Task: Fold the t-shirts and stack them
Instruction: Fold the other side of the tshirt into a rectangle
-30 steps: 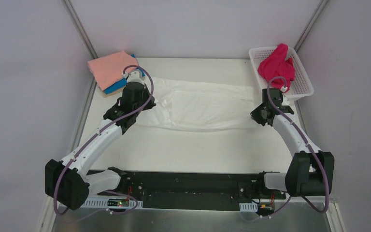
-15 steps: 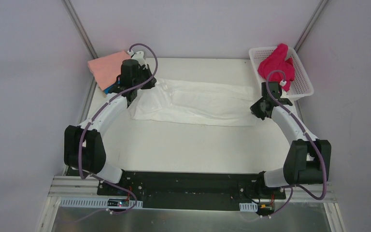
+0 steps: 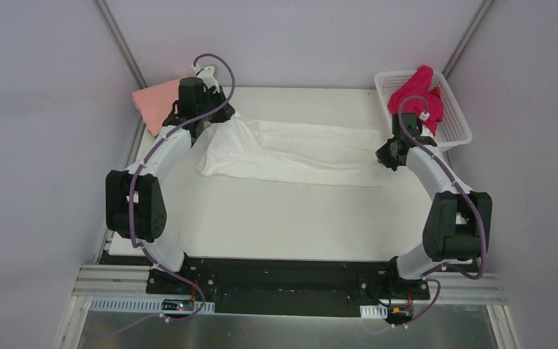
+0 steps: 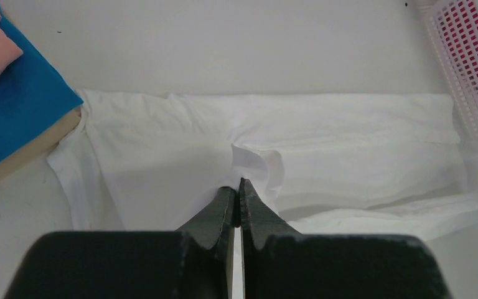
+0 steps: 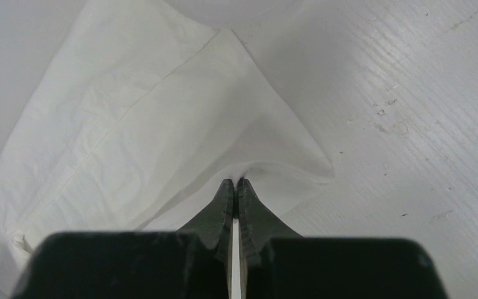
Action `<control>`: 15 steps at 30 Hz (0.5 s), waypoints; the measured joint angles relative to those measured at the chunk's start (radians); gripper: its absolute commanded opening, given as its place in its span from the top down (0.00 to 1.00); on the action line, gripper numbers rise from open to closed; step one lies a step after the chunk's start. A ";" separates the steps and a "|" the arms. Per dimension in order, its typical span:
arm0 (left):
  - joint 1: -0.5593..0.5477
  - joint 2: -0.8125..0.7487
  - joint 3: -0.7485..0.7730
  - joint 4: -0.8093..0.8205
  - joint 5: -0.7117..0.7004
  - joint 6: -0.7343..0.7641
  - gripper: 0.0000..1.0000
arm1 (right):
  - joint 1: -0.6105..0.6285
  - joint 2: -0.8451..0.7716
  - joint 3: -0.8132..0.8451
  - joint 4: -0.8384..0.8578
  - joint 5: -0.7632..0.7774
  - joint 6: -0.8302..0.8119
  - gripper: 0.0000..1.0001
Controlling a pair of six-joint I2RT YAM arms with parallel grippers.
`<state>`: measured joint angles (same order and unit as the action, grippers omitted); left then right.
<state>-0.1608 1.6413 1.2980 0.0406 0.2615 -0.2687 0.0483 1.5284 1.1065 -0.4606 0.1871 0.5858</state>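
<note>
White table (image 3: 283, 211): basket (image 3: 459, 120) holds magenta tee (image 3: 415, 98); left pincer (image 4: 237, 187) and right pincer (image 5: 235, 184) clamp white tee (image 3: 312, 153).

Table (image 3: 276, 218): white t-shirt (image 3: 298, 153) lies spread between left fingers (image 4: 221, 209) and right fingers (image 5: 224, 207); folded stack (image 3: 156, 102) beyond left fingers; basket (image 3: 458, 134) beyond right fingers.

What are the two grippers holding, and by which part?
Both hold the white t-shirt. The left gripper pinches a raised fold at the end near the folded stack; the right gripper pinches a fold at the end near the basket.
</note>
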 measured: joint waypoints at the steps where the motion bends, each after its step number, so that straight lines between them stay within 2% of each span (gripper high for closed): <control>1: 0.005 0.010 0.011 0.000 0.005 0.001 1.00 | -0.001 0.006 0.005 0.001 0.000 0.000 1.00; 15: 0.032 0.207 0.185 -0.043 0.026 0.029 1.00 | -0.004 0.108 0.076 0.018 0.010 0.001 1.00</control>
<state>-0.1287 1.8481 1.4830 -0.0025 0.2878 -0.2401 0.0441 1.6367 1.1828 -0.4427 0.1974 0.5865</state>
